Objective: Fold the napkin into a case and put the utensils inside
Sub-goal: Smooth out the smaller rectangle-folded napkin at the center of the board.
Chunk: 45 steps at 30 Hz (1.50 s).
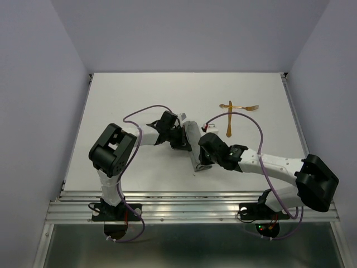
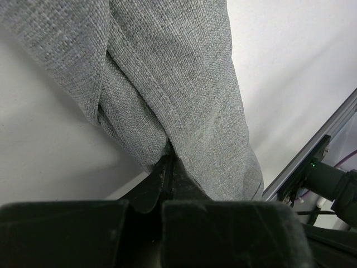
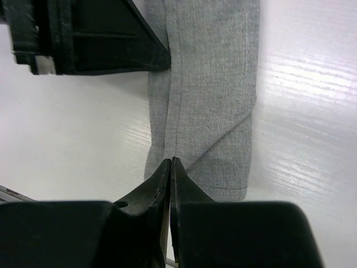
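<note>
The napkin [image 1: 193, 140] lies in the middle of the table as a narrow grey strip, the case, between both grippers. My left gripper [image 1: 183, 138] is shut at its left edge. In the left wrist view, folds of the cloth [image 2: 184, 84] bunch into the shut tips [image 2: 169, 159]. My right gripper [image 1: 201, 158] is shut near the strip's near end, its tips [image 3: 170, 159] empty above the napkin [image 3: 212, 84]. The left fingers [image 3: 100, 39] show further up the strip. The utensils lie crossed at the back right: a fork [image 1: 243, 107] and a second piece [image 1: 229, 121].
The table's aluminium front rail [image 1: 189, 204] runs just behind the arm bases and shows in the left wrist view [image 2: 312, 145]. Purple cables [image 1: 146, 109] loop over both arms. Grey walls close in the table on three sides.
</note>
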{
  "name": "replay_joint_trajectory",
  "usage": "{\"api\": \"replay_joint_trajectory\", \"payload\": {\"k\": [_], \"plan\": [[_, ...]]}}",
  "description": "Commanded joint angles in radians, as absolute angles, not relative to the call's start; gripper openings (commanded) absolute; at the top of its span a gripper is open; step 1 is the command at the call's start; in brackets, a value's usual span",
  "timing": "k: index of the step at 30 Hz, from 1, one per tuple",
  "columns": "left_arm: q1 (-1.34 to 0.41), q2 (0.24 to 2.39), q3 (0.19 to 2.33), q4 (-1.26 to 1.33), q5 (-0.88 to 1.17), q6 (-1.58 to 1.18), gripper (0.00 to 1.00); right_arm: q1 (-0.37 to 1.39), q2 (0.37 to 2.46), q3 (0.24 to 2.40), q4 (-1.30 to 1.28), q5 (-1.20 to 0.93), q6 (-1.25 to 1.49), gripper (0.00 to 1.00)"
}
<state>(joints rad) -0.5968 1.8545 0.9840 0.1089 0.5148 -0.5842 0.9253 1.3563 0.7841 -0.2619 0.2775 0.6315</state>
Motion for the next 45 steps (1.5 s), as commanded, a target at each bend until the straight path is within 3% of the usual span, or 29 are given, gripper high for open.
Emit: {"api": "replay_joint_trajectory", "payload": {"k": [1,15,28,45], "plan": [[-0.586,1.865,0.994,0.106,0.488,-0.552,0.00,0.937,1.371,0.761,-0.239,0.244,0.654,0.04],[-0.583,1.845,1.003,0.112,0.532,-0.575,0.00,0.937,1.562,0.696,-0.121,0.133,0.626,0.02],[-0.571,1.710,1.022,0.051,0.497,-0.581,0.00,0.937,1.536,0.689,-0.133,0.172,0.624,0.01],[-0.575,1.847,1.134,0.055,0.374,-0.572,0.00,0.937,1.523,0.718,-0.152,0.172,0.620,0.01]]}}
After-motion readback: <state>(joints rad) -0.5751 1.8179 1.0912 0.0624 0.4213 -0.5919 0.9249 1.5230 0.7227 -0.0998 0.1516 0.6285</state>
